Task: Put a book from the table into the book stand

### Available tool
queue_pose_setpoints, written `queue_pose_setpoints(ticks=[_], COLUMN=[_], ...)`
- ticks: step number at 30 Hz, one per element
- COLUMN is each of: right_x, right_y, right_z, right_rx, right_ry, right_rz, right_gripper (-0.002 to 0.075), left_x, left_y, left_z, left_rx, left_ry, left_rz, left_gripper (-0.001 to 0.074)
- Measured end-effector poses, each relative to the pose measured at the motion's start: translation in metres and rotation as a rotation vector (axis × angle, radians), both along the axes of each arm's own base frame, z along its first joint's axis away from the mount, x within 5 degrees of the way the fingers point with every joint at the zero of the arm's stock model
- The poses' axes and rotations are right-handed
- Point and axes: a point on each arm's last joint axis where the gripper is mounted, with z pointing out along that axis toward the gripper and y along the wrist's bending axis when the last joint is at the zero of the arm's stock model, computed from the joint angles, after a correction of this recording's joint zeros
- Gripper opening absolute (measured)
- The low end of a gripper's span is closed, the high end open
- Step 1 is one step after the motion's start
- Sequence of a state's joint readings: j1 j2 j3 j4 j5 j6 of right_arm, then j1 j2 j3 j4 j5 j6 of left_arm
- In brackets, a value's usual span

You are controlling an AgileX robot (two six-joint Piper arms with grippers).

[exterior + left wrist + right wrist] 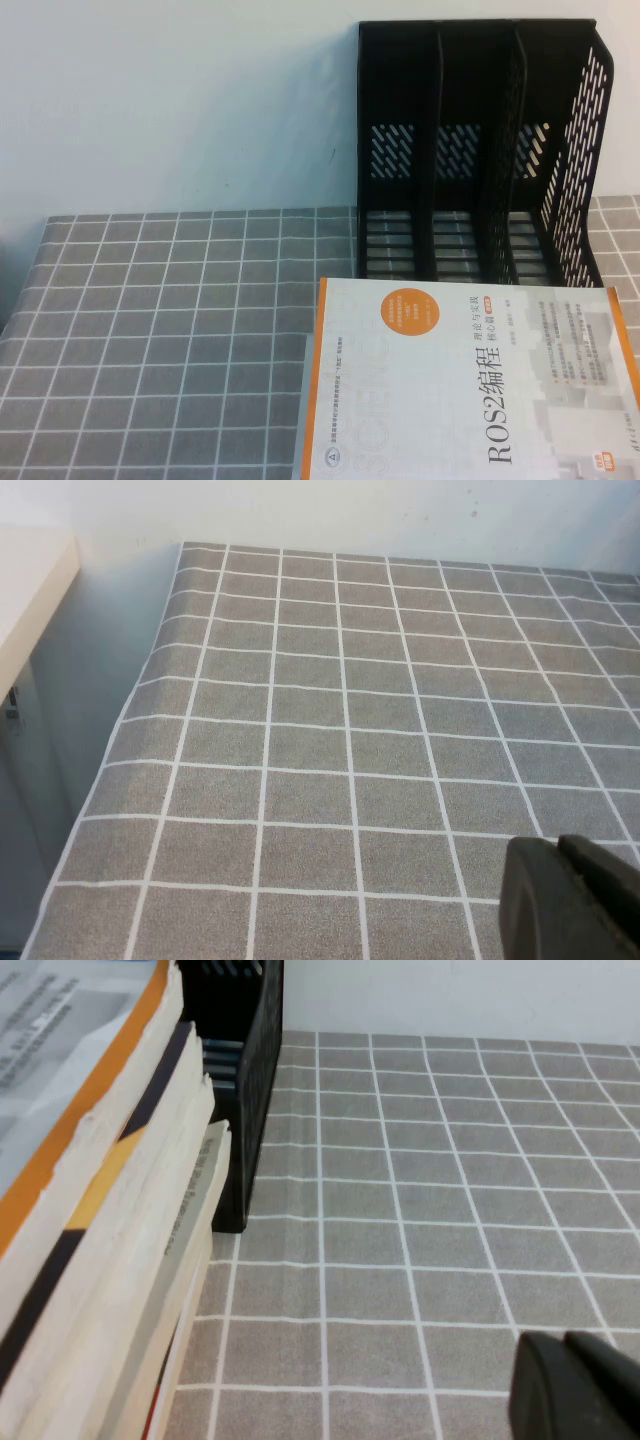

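Note:
The book (470, 380), white and pale grey with an orange border and a black "ROS2" title, lies flat at the table's (180, 320) near right, on top of a stack. Behind it stands the black book stand (470, 150) with three upright compartments, all of them without a book. Neither arm shows in the high view. In the left wrist view my left gripper (562, 845) hangs shut over bare checked cloth, holding nothing. My right gripper (565, 1340) is shut and holding nothing too, over cloth to the side of the book (60, 1050) and the stand's corner (245, 1060).
Under the top book lie other books (150, 1260), their page edges facing the right gripper. A pale wall rises behind the table. The cloth's left edge (120, 730) drops off beside a light-coloured piece of furniture (30, 590).

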State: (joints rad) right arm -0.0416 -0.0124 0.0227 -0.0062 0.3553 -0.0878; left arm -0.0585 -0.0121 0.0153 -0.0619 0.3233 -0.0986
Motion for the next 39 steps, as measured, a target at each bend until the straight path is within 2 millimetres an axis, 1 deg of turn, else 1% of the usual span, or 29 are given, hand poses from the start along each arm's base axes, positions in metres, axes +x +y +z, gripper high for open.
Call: queue_pose_setpoints(ticks=[22,31,39], right_x=[0.0,0.0,0.0], right_y=[0.0,0.0,0.0], right_z=[0.0,0.0,0.0], right_rx=[0.0,0.0,0.0], right_ry=[0.0,0.0,0.0], right_rz=[0.0,0.0,0.0], right_gripper=[-0.0003,-0.0003,-0.0003], left_x=[0.0,0.0,0.0], left_y=[0.0,-0.0001,-0.0005], left_z=[0.0,0.0,0.0], left_rx=[0.0,0.091,0.084], left_ry=[0.0,-0.007,-0.007], left_rz=[0.0,-0.027,-0.029], left_gripper=[-0.0003,-0.0003,-0.0003])
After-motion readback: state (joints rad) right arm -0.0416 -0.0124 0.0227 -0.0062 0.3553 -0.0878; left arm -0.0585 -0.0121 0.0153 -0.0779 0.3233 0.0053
